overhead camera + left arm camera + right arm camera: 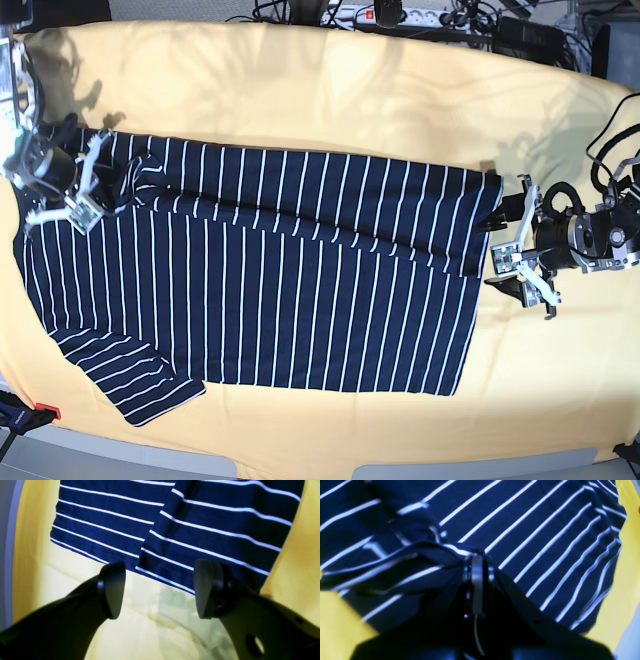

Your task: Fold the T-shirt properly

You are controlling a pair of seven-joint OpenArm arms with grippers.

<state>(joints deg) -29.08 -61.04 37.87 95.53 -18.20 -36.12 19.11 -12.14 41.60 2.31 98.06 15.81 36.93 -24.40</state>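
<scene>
First lengthwise fold in hand — T-shirt [260, 280] spread on the yellow cloth [330, 90], right gripper [477, 562] pinched shut on the edge of its folded-over layer, left gripper [157, 590] jaws wide and empty beside the hem — next it likely must close on that hem.

The left gripper [157, 590] hangs well above the table with its jaws spread wide and nothing between them. The right gripper [477, 562] is clamped tight on a bunched fold of the T-shirt [520, 530].
</scene>
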